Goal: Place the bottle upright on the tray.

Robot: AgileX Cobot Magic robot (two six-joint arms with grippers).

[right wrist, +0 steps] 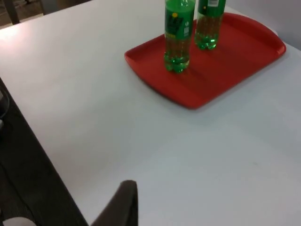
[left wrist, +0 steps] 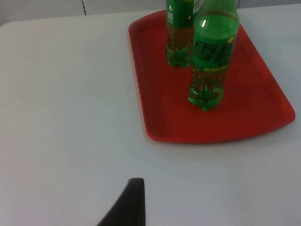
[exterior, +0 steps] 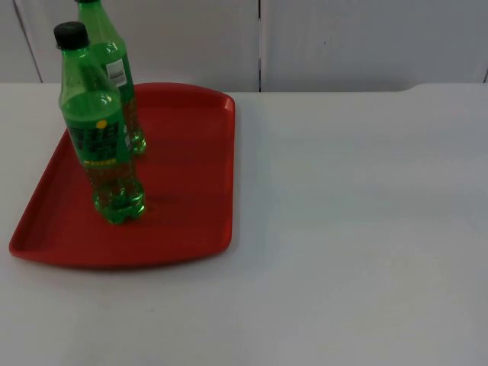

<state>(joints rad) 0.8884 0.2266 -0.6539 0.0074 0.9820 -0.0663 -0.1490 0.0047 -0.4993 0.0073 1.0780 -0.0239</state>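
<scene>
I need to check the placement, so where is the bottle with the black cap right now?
The black-capped bottle stands upright on the red tray, at the table's left in the top view, just in front of a second green bottle.

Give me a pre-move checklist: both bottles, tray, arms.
1. Front bottle upright on the red tray: ok.
2. Rear bottle upright on the tray: ok.
3. Bottles apart, not leaning on each other: ok in the left wrist view.
4. Tray flat on the white table: ok.
5. Left hand clear of the tray, above bare table: ok.
6. Right hand clear of the tray: ok; fingers open or shut: cannot tell for either.
</scene>
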